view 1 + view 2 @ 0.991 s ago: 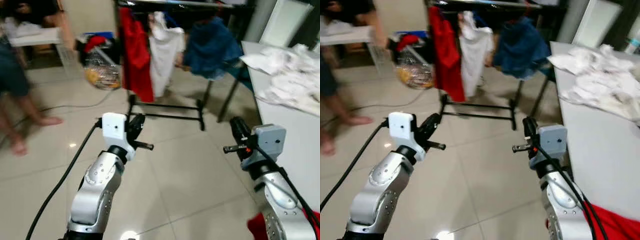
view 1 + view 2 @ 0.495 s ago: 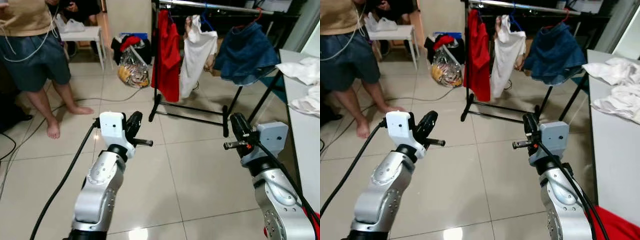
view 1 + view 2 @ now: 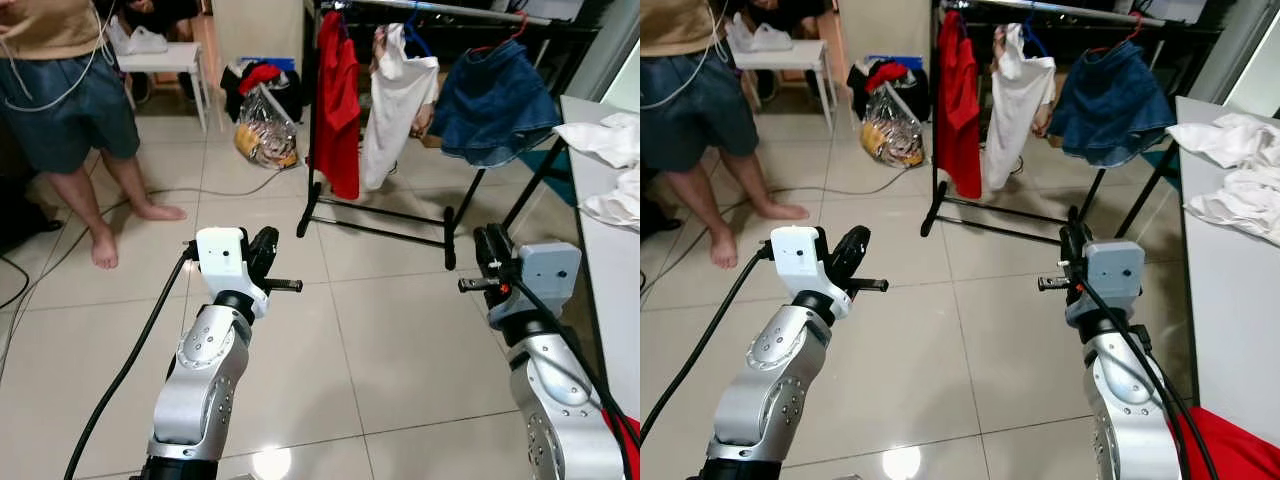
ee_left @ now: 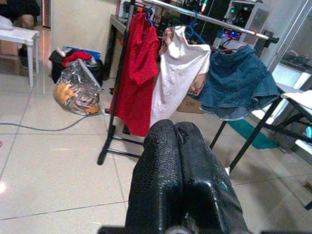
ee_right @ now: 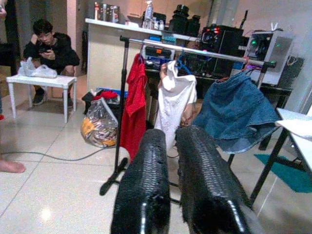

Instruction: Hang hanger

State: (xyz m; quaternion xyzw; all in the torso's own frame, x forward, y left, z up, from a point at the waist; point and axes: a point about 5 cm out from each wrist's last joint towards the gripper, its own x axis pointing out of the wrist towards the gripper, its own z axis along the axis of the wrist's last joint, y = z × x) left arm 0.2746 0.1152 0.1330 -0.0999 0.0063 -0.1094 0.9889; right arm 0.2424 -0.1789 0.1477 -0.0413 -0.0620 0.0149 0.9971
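- We faced a black garment rack (image 3: pixel 380 215) standing well ahead on the tiled floor (image 3: pixel 380 340), with both arms raised in front of us.
- Left gripper (image 4: pixel 181 141): fingers pressed together along their length, holding nothing.
- Right gripper (image 5: pixel 178 161): fingers almost together, a thin gap between them, likewise holding nothing.
- We could make out no loose hanger in either gripper or on the floor; the hangers that we saw were already on the rack's top rail (image 5: pixel 195 49), a blue one (image 4: pixel 195 34) above the white garment and a red one (image 5: pixel 229 75) above the denim skirt.
- Along the rail hung a red shirt (image 3: pixel 338 100) at the left end, a white garment (image 3: pixel 395 100) just beside it, and a denim skirt (image 3: pixel 497 100) toward the right end.
- A white table (image 3: pixel 615 260) ran along our right side with crumpled white clothes (image 3: pixel 610 140) near its far edge and a red cloth (image 3: pixel 1230 450) at its near corner.
- A person (image 3: pixel 60 110) stood at far left, another sat behind a small white table (image 5: pixel 41 80), and a bag of clothes (image 3: pixel 262 135) lay left of the rack's foot.
- In our judgement the step in hand was the approach. To do it well, we first needed a hanger in hand, then to close on the rack squarely, choose the bare stretch of rail between white garment and skirt, and lower the hook over the rail from above.
- A cable (image 3: pixel 170 195) on the floor lay near the route.
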